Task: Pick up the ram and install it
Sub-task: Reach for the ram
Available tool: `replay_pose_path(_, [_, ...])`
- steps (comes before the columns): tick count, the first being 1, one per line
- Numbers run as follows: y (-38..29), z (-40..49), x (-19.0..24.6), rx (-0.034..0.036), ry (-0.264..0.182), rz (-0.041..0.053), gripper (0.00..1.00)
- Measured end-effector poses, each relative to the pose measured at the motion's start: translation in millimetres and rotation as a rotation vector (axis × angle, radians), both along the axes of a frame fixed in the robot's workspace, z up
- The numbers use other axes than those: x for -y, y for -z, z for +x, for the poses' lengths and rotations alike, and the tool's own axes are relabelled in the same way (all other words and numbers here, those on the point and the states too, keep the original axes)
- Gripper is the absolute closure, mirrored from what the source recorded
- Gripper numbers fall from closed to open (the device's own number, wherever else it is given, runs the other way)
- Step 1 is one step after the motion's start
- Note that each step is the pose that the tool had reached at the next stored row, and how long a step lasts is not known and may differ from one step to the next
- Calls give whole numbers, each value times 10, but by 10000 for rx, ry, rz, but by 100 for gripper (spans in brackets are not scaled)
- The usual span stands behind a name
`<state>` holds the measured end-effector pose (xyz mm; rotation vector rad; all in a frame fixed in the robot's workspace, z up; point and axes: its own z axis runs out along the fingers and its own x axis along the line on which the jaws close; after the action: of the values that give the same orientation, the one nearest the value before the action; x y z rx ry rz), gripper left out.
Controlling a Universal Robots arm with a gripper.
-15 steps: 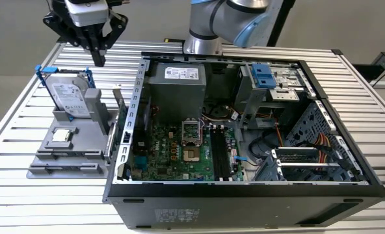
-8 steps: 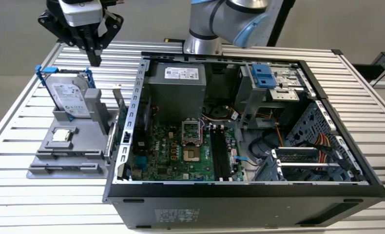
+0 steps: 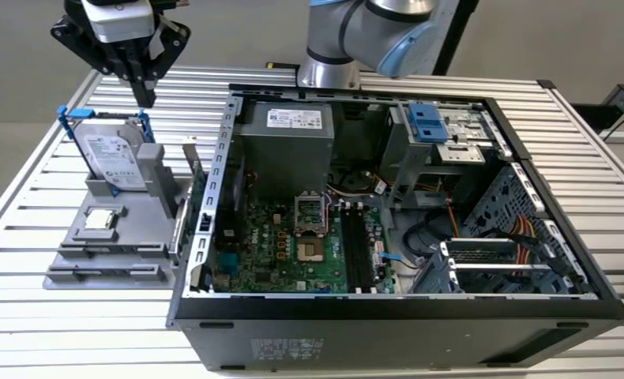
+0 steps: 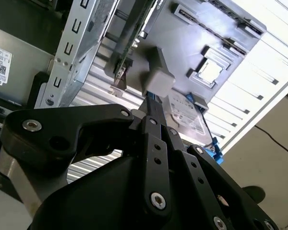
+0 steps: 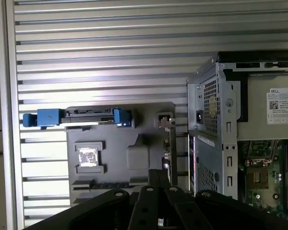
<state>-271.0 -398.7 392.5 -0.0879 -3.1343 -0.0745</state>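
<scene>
The ram (image 3: 195, 174) is a thin board standing on edge in the grey holder (image 3: 91, 253), in the long low slots at its front. Both wrist views show it edge-on, ram (image 5: 172, 152) and ram (image 4: 126, 48). My gripper (image 3: 144, 93) hangs well above the holder, over the upright hard drive (image 3: 117, 154) with the blue frame, and apart from the ram. Its black fingers (image 4: 151, 103) are pressed together with nothing between them. They point down toward the holder in the first wrist view, gripper (image 5: 157, 175).
The open computer case (image 3: 565, 260) lies on the slatted table (image 3: 38, 189), with the motherboard (image 3: 280, 253) and its dark memory slots (image 3: 359, 254) facing up. A small square silver processor (image 3: 101, 219) lies in the holder. The power supply (image 3: 286, 138) fills the case's back corner.
</scene>
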Motion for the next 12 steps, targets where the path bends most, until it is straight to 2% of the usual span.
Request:
replay_pose_path(7, [0,-56,0,-45,-1,0,100])
replay_pose_path(12, [0,-113,0,-48,-24,0,100])
